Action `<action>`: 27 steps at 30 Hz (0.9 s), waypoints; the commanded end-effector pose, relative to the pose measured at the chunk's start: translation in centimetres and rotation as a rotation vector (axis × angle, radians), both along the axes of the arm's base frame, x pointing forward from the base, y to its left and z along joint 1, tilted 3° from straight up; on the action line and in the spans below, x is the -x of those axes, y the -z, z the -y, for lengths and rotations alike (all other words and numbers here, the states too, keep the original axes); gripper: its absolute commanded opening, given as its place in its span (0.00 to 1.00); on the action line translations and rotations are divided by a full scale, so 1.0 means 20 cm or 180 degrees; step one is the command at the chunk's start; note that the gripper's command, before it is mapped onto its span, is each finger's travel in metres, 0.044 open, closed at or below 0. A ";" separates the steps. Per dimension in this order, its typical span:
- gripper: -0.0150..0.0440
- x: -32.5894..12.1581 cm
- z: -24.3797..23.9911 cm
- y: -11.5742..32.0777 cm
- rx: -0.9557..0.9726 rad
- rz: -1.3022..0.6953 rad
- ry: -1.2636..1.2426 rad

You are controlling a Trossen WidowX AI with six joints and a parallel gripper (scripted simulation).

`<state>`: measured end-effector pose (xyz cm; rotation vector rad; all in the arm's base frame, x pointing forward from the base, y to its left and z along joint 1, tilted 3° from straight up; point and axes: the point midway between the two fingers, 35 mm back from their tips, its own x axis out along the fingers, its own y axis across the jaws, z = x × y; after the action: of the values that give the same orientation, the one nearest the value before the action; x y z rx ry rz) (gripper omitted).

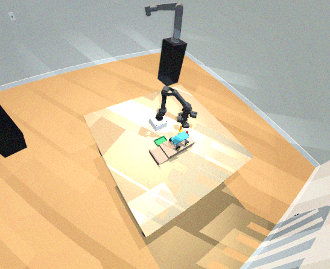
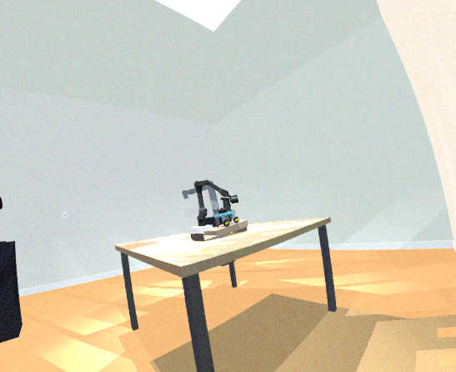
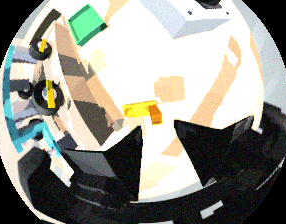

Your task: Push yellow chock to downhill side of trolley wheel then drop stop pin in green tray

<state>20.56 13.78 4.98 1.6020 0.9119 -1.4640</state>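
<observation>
The blue trolley (image 1: 180,138) (image 2: 225,214) (image 3: 10,100) stands on the ramp (image 1: 158,155) (image 3: 84,95). The red-headed stop pin (image 1: 187,132) shows at its uphill end; it is not clear in the wrist view. The yellow chock (image 1: 180,131) (image 3: 137,109) with its orange handle (image 3: 155,115) is off the ramp, on the table beside its long side. My gripper (image 1: 184,125) (image 3: 158,125) is partly open, pointing down above the chock, with nothing between its fingers. The green tray (image 1: 160,140) (image 3: 86,25) is empty, near the ramp's lower part. The chock's black base is not clear.
The white base block (image 1: 158,123) (image 3: 186,17) of my arm stands on the table behind the tray. The ramp's side wall and the trolley are close to my left finger in the wrist view. Another arm on a black pedestal (image 1: 172,61) stands beyond the table.
</observation>
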 end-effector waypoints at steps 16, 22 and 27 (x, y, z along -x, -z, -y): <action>0.58 0.00 0.01 0.12 0.0036 -0.0030 0.0009; 0.58 0.00 0.01 0.14 0.0036 -0.0030 0.0009; 0.58 0.00 0.01 0.18 0.0036 -0.0030 0.0009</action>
<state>20.78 13.76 2.23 1.6067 0.9081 -1.4669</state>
